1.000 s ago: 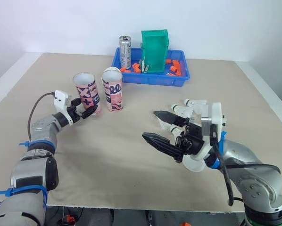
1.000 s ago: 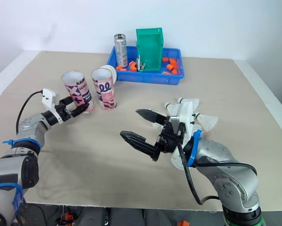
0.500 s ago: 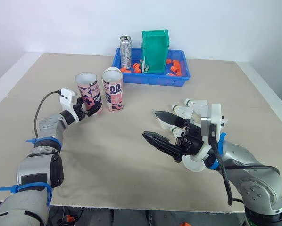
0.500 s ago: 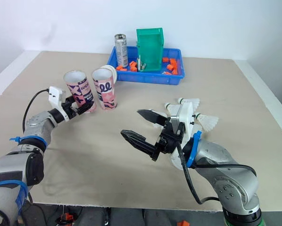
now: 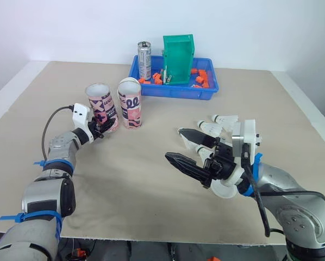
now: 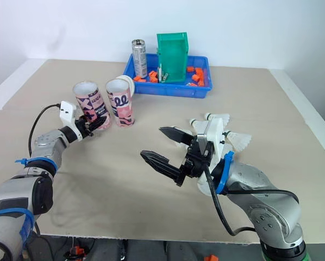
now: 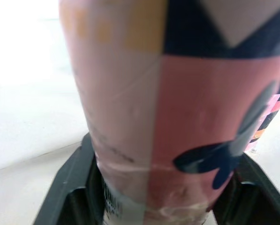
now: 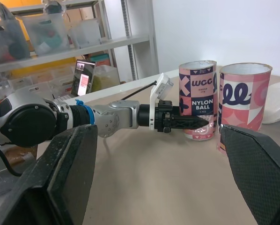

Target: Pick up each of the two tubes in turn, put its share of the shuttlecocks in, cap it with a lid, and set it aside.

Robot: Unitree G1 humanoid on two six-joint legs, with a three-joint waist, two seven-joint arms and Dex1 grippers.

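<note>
Two pink patterned tubes stand open-topped at the table's left-centre: the left tube [image 5: 101, 106] and the right tube [image 5: 129, 103]. My left gripper [image 5: 105, 128] is half open and closing at the left tube's base. Its fingers [image 7: 72, 187] straddle the tube [image 7: 168, 117] closely on both sides, and the tube rests on the table. My right gripper [image 5: 173, 144] hovers wide open over mid-table, holding nothing. White shuttlecocks [image 5: 212, 127] lie just behind it, partly hidden by the wrist. One white lid [image 6: 131, 81] leans behind the right tube, and another white disc [image 5: 223, 189] lies under my right wrist.
A blue tray [image 5: 173, 91] at the back holds a green bin [image 5: 179, 57], a silver can [image 5: 144, 60] and small orange parts. The table's left edge runs close beside my left arm. Bare tabletop lies between the two grippers.
My left gripper has moved forward to the left tube, and its fingers now flank the tube's base. The right arm has barely moved.
</note>
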